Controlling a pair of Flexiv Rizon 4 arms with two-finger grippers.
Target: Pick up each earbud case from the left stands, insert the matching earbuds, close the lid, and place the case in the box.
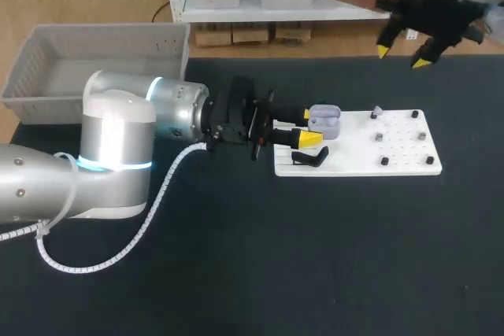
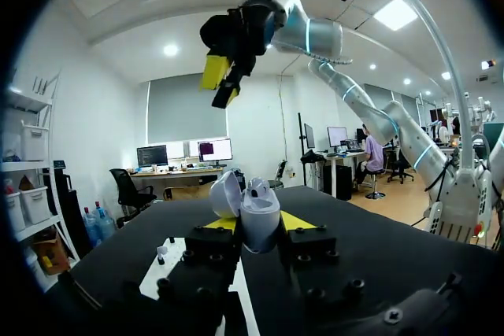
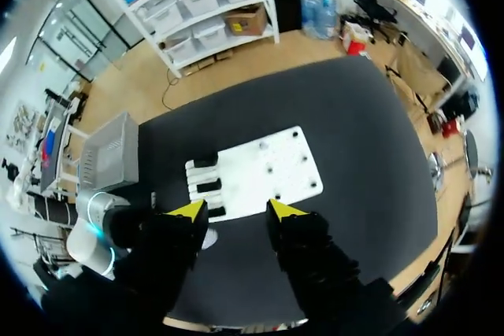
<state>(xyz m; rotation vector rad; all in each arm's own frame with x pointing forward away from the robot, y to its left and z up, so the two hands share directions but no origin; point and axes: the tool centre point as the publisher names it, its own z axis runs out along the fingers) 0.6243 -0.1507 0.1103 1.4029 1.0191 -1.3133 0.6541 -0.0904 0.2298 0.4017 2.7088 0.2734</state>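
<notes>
Snugly, left end effector (image 1: 309, 126) clasping case (image 1: 324, 121), board (image 1: 394, 164) edge

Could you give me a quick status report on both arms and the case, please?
Left pincer shut on earbud case, lid open, at left end of white board. Right pincer open, empty, raised beyond the board.
</notes>
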